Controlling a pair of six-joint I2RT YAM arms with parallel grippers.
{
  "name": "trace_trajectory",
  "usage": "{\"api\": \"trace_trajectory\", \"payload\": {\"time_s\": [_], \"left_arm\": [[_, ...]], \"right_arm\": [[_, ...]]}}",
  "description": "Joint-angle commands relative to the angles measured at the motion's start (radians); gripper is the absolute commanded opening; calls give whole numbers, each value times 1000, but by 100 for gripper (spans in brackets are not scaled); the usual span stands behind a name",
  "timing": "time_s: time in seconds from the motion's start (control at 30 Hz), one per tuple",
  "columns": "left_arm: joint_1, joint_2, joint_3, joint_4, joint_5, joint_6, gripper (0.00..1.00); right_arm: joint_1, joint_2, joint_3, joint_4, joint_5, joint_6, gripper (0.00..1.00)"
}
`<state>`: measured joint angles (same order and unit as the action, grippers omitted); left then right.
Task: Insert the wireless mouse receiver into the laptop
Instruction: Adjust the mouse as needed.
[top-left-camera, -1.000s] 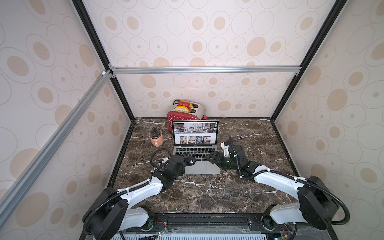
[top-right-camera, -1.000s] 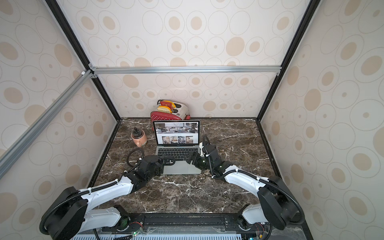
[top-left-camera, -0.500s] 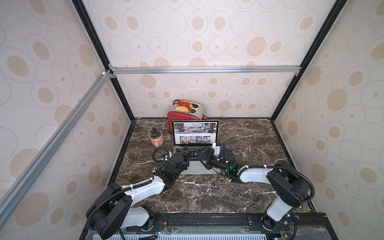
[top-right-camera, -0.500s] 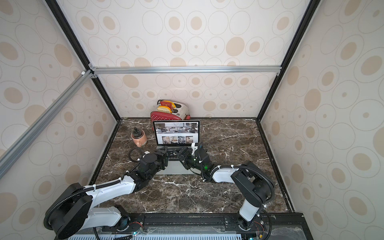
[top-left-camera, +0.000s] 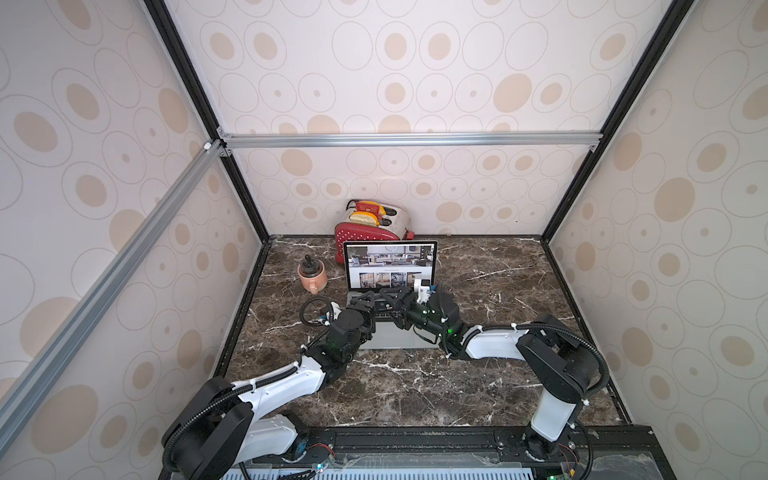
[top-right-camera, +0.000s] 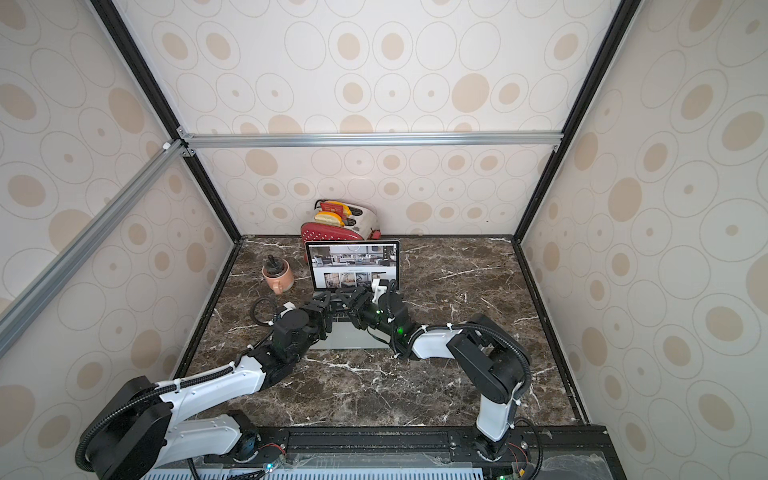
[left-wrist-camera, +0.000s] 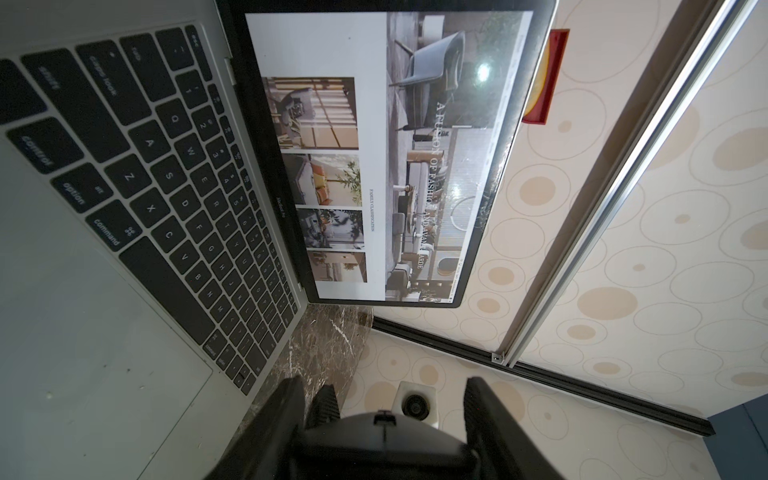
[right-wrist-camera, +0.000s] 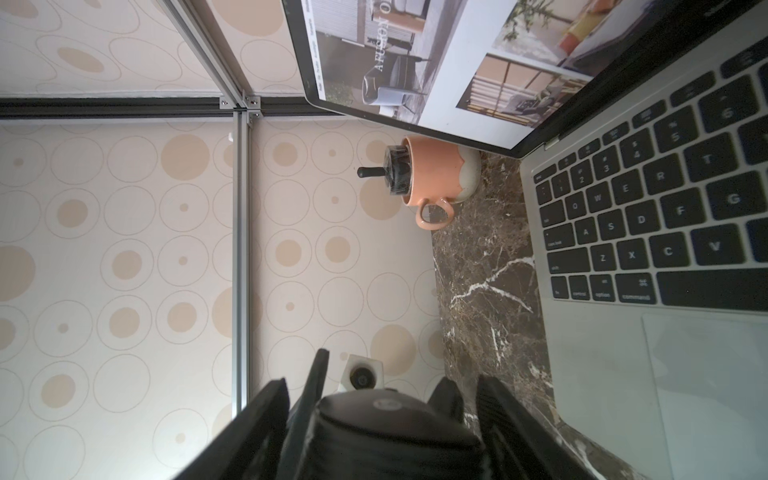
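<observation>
The laptop (top-left-camera: 390, 266) (top-right-camera: 353, 266) stands open mid-table, its keyboard (left-wrist-camera: 166, 187) (right-wrist-camera: 665, 208) close under both wrists. My two grippers meet over the keyboard's left part. A black mouse (left-wrist-camera: 382, 440) (right-wrist-camera: 382, 424) is held up there, and my left gripper (top-left-camera: 368, 301) (left-wrist-camera: 384, 384) is shut on it. My right gripper (top-left-camera: 395, 299) (right-wrist-camera: 382, 382) faces it from the other side. Its fingers (right-wrist-camera: 270, 415) stand open on either side of the mouse and outside the left gripper's fingertips. The wireless mouse receiver is hidden.
A peach mug (top-left-camera: 311, 276) (right-wrist-camera: 436, 178) with a black knobbed thing in it stands left of the screen. A red toaster (top-left-camera: 370, 226) sits behind the laptop by the back wall. A black cable loop (top-left-camera: 311, 309) lies left of the keyboard.
My right arm has swung in from the laptop's right side to over the keyboard, meeting the left gripper at the mouse, and its jaws have narrowed. The left gripper has moved slightly forward.
</observation>
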<state>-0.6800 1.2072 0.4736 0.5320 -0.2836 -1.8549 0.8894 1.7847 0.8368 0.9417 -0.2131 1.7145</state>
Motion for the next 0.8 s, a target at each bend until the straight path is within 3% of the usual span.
{"api": "trace_trajectory", "payload": {"time_s": [0.0, 0.33, 0.4, 0.53, 0.6, 0.67, 0.77], "left_arm": [[-9, -22, 1, -12, -33, 26, 0], [-9, -29, 19, -55, -38, 52, 1], [-9, -33, 21, -61, -37, 58, 20], [-9, -66, 6, -83, -43, 71, 77], [-5, -108, -3, -150, -40, 84, 99], [16, -162, -6, -234, -13, 109, 99], [100, -219, -1, -311, 115, 187, 99]], "right_arm": [[16, -1, 29, -35, 21, 39, 66], [25, -26, 59, -120, 53, 68, 53], [24, -34, 60, -133, 54, 68, 48], [4, -61, 59, -181, 17, 25, 40], [-16, -80, 57, -225, -14, -16, 39], [-42, -99, 57, -283, -53, -71, 38], [-82, -122, 66, -371, -122, -175, 36]]}}
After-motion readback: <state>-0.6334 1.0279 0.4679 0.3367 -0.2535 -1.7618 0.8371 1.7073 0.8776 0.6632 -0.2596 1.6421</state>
